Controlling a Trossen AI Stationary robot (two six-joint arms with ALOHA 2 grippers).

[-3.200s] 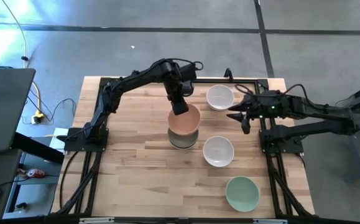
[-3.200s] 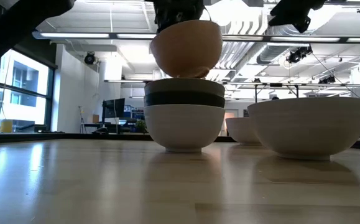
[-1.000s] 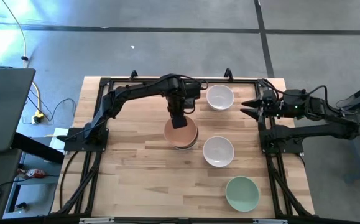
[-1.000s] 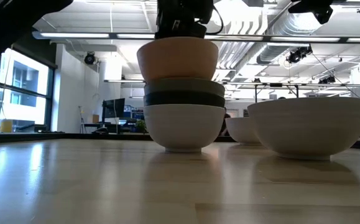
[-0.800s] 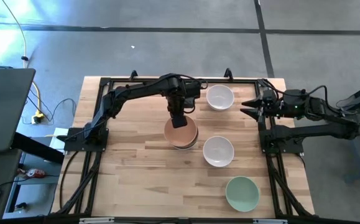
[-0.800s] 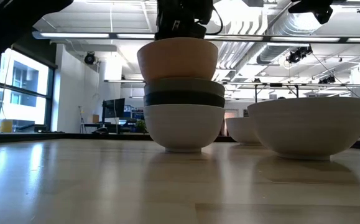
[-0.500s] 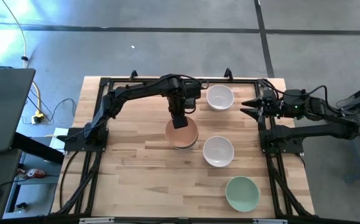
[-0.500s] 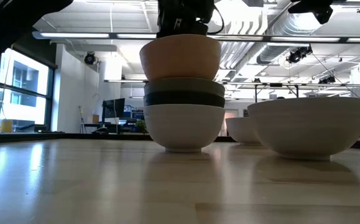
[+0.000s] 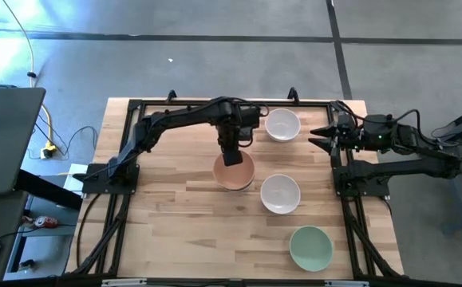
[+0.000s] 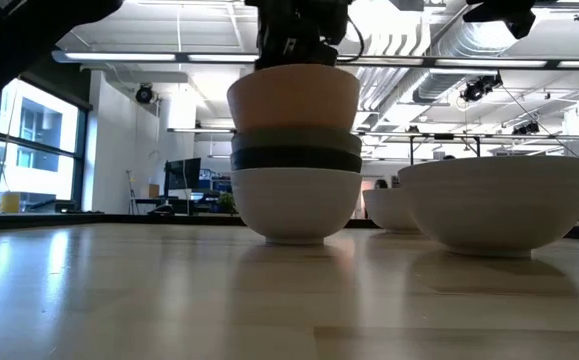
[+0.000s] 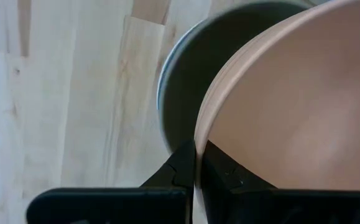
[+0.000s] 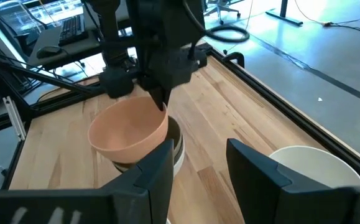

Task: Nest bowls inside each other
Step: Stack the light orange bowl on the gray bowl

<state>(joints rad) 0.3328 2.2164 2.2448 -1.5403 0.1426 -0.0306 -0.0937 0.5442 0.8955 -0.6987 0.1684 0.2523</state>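
The left tool (image 9: 232, 159) sits at the centre of the high view, its two fingers pinched together on the rim of the peach bowl (image 9: 234, 171), one finger inside the wall and one outside, as the left wrist view shows. A rim pinch leaves the bowl's underside free, so it can be lowered into the bowl beneath without the fingers fouling that bowl.

In the low view the peach bowl (image 10: 294, 96) rides at the top of a stack (image 10: 296, 170) in the centre of the frame: a white bowl (image 10: 296, 203) on the desk (image 10: 169, 300), a black band above it, then an olive-grey rim. The peach bowl stands high with much of its wall exposed, and appears not fully seated; the clamped grip probably guides the last of the descent.

Three bowls remain loose on the desk, well apart: a white bowl (image 9: 282, 124) at upper centre-right of the high view, a second white bowl (image 9: 280, 193) at centre-right, and a pale green bowl (image 9: 310, 246) at lower right.

The right tool (image 9: 321, 139) waits at the upper right edge of the desk, its fingers spread apart and holding nothing, clear of the stack so the left arm has room to work.
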